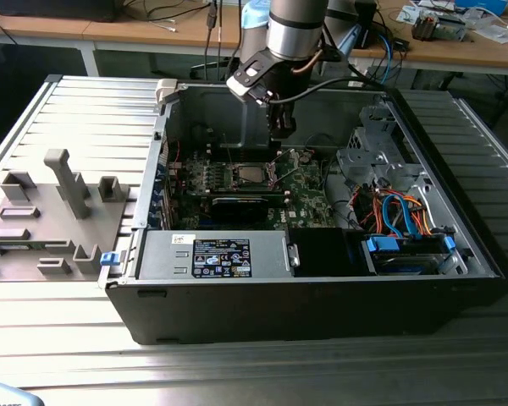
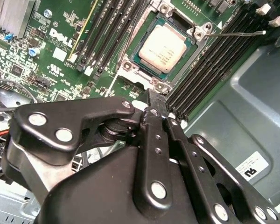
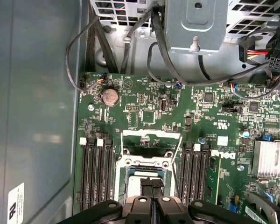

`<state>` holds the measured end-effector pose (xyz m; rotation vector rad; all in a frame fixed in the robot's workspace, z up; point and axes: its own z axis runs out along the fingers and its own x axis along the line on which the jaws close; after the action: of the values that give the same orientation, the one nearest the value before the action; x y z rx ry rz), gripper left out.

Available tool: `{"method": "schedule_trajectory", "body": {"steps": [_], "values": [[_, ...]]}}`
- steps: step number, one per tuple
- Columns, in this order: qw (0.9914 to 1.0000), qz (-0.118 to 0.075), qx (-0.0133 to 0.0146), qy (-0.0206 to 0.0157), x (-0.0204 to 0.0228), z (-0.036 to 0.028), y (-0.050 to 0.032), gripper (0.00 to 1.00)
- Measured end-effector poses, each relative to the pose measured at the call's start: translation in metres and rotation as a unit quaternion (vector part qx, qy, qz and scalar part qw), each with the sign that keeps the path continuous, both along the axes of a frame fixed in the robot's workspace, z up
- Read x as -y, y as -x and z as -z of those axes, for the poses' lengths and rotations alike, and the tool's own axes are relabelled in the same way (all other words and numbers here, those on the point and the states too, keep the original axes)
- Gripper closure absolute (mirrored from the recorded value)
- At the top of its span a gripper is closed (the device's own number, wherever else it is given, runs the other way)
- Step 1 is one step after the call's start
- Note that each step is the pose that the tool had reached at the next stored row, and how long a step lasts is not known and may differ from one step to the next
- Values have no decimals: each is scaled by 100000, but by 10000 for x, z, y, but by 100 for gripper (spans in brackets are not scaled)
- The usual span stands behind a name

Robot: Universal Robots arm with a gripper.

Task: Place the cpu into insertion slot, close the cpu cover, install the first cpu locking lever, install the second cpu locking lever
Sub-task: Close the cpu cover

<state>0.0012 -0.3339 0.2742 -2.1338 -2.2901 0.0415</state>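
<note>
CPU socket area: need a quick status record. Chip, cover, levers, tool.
cpu: lies flat in the insertion slot, metal top up
cpu cover: swung up, open, not over the chip
locking lever: thin wire arm stands free beside the socket, not latched
tool: fingers together, holds nothing, beside the socket in the second wrist view
motherboard: green, memory slots on either side of the socket

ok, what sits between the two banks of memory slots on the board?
The insertion slot, with the cpu lying in it, as the second wrist view shows.
</note>
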Motion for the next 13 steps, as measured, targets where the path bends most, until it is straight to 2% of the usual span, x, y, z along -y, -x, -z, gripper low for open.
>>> {"method": "schedule_trajectory", "body": {"steps": [11, 13], "values": [[100000, 1, -2, 1, 0, 0, -104, 89], [100000, 2, -3, 0, 0, 1, -143, 89]]}}
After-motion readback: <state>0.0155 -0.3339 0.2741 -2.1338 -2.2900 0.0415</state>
